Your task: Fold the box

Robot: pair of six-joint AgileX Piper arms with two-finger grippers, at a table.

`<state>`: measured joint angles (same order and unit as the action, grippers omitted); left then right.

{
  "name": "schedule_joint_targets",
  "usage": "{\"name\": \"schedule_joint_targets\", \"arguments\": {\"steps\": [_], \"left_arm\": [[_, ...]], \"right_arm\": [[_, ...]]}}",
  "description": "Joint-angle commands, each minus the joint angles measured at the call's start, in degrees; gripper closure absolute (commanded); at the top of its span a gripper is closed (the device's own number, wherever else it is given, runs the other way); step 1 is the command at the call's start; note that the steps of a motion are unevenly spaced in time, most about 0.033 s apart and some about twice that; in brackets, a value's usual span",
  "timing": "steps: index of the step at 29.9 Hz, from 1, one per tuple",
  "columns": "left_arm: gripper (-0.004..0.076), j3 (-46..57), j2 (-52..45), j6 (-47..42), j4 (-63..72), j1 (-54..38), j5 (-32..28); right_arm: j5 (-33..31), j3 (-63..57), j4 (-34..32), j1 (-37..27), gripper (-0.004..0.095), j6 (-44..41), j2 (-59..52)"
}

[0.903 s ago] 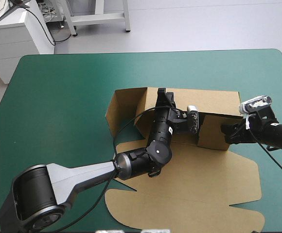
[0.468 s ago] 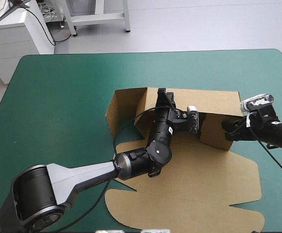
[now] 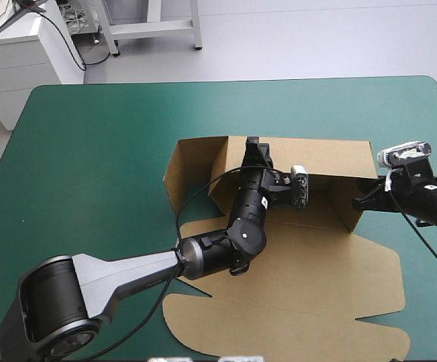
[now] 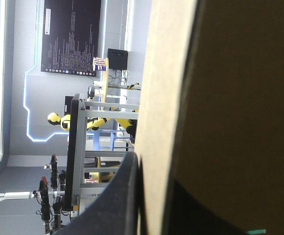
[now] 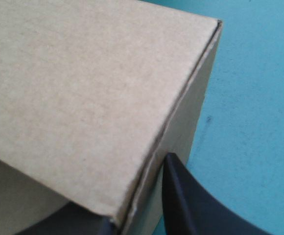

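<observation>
The brown box (image 3: 309,260) lies mid-table with its back and side walls raised and its lid flat toward the near edge. My left gripper (image 3: 252,151) reaches over the box's floor to the back wall (image 3: 316,154). In the left wrist view that wall's edge (image 4: 156,98) stands between the black fingers (image 4: 125,196), which are all but shut on it. My right gripper (image 3: 360,202) is at the box's right end wall (image 3: 345,204). In the right wrist view that wall's corner (image 5: 83,88) sits between the two fingers (image 5: 181,200), not yet gripped.
Teal-green cover (image 3: 90,151) lies bare to the left, behind and to the right of the box. The left end wall (image 3: 192,166) stands angled outward. The lid's rounded flaps (image 3: 203,317) reach close to the table's near edge.
My right gripper has moved right, swinging the box's right end wall outward with it. The left arm has stayed where it was.
</observation>
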<state>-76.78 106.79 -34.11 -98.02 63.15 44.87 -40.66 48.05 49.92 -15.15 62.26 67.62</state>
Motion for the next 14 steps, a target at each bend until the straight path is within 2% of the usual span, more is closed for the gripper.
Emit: {"name": "schedule_joint_targets", "arguments": {"steps": [1, 14], "left_arm": [[0.0732, -0.96, -2.13, -1.17, 0.32, 0.85, -3.43], [0.0732, -0.96, -1.91, -1.17, 0.32, 0.85, -3.83]], "right_arm": [[-1.16, 1.69, 4.03, -0.06, 0.0926, 0.18, 0.38], [-1.38, 1.69, 4.05, 0.05, 0.0923, 2.05, 2.92]]}}
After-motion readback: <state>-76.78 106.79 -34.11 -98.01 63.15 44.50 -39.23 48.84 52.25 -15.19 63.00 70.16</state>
